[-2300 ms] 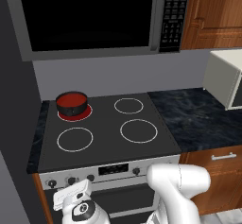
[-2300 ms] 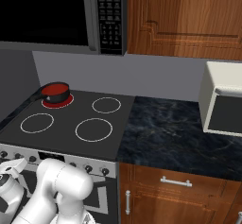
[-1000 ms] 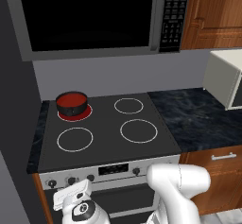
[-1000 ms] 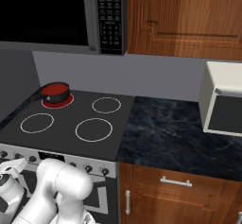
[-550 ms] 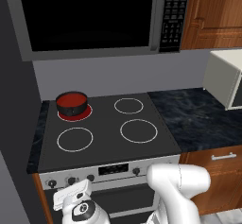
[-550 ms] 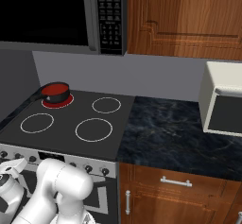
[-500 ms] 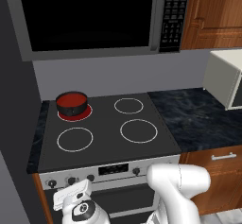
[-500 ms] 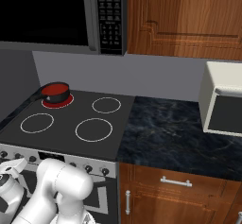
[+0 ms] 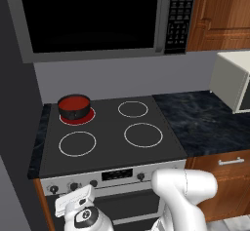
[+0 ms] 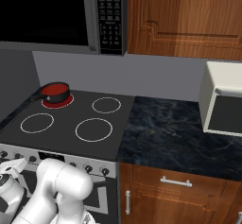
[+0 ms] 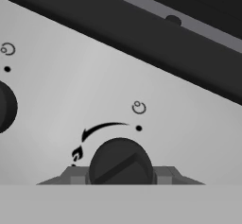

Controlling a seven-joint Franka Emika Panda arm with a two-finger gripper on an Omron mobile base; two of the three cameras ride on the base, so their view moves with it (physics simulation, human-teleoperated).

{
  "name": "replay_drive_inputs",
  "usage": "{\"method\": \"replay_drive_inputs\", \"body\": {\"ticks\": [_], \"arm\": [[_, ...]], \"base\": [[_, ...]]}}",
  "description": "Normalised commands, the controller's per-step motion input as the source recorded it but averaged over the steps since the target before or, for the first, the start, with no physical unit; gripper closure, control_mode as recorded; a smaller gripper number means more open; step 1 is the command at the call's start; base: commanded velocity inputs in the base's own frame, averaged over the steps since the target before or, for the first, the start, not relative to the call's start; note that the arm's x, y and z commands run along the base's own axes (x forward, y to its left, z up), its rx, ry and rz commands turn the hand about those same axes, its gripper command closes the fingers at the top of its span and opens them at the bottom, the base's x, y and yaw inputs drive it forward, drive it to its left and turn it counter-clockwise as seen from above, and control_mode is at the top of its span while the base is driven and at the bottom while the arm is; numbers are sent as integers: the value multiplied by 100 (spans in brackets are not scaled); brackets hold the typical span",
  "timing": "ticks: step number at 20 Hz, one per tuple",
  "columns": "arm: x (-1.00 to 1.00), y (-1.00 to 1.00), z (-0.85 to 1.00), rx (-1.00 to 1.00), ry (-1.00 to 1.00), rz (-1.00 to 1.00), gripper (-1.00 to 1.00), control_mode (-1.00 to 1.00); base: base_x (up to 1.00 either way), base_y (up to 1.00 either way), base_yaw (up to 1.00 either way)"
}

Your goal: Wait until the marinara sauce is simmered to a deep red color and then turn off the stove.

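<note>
The two-finger gripper (image 11: 121, 175) straddled a round dark knob (image 11: 121, 164) on the black-glass stove's (image 9: 110, 142) silver panel, fingers apart beside it; deep red marinara sauce (image 9: 73, 102) sat well above.

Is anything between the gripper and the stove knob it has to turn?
Nothing visible. In the hand view the gripper sits right at a dark knob on the silver front panel of the stove, a jaw showing on each side of the knob. Whether they grip it cannot be told.
</note>
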Motion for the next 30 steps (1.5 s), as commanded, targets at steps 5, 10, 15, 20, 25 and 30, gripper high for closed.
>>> {"method": "replay_drive_inputs", "body": {"ticks": [5,10,15,20,25,30], "arm": [[0,-15,0,8,0,0,100,-100],[-1,-14,-6,14,0,-1,100,-100],[0,-5,-17,19,0,-7,100,-100],[0,0,-13,17,0,-10,100,-100],[0,0,-12,19,0,-11,100,-100],[-1,-1,-13,21,0,-11,100,-100]], "base": [[0,0,0],[0,0,0],[0,0,0],[0,0,0],[0,0,0],[0,0,0]]}}
